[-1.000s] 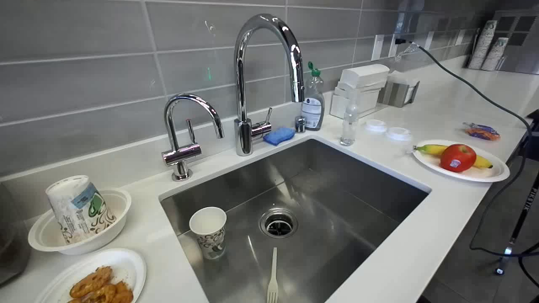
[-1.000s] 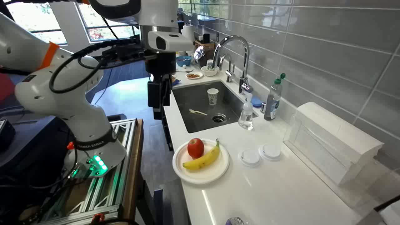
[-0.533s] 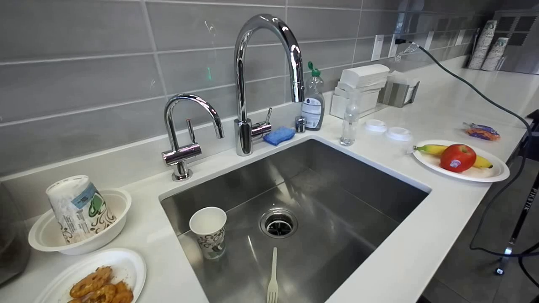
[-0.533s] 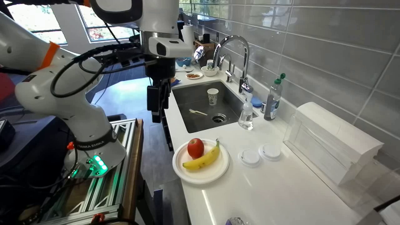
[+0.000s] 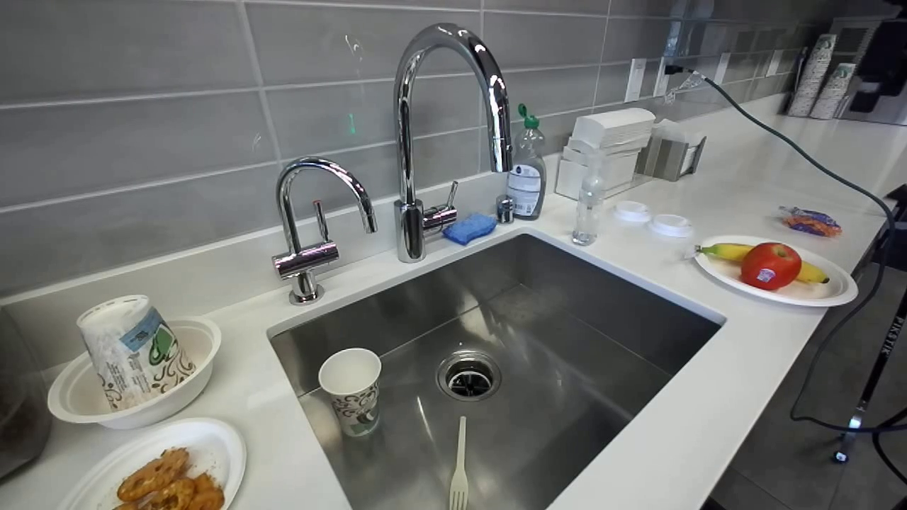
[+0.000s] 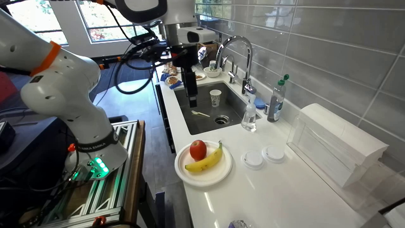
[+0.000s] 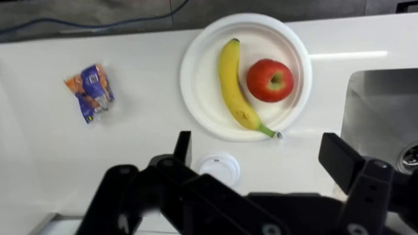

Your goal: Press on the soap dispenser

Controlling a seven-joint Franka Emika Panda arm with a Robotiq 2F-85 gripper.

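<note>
The soap dispenser is a small clear pump bottle with a pale pump head. It stands upright on the counter by the sink corner in both exterior views (image 5: 587,212) (image 6: 249,117). In the wrist view I cannot make it out. My gripper (image 6: 192,102) hangs pointing down in an exterior view, to the left of the dispenser in the picture and apart from it. In the wrist view my gripper (image 7: 256,147) is open, its black fingers wide apart with nothing held between them. In an exterior view a dark arm part (image 5: 882,60) shows at the top right corner.
A plate (image 6: 182,172) with an apple and banana is near the dispenser, as are white lids (image 6: 253,159). A tall chrome faucet (image 5: 405,142), green-capped bottle (image 6: 277,103) and towel holder (image 6: 335,142) stand along the wall. The sink (image 6: 202,123) holds a cup and fork.
In an exterior view the arm and gripper have moved right, from beside the counter edge to in front of the sink, and the gripper looks turned. The dispenser has not moved.
</note>
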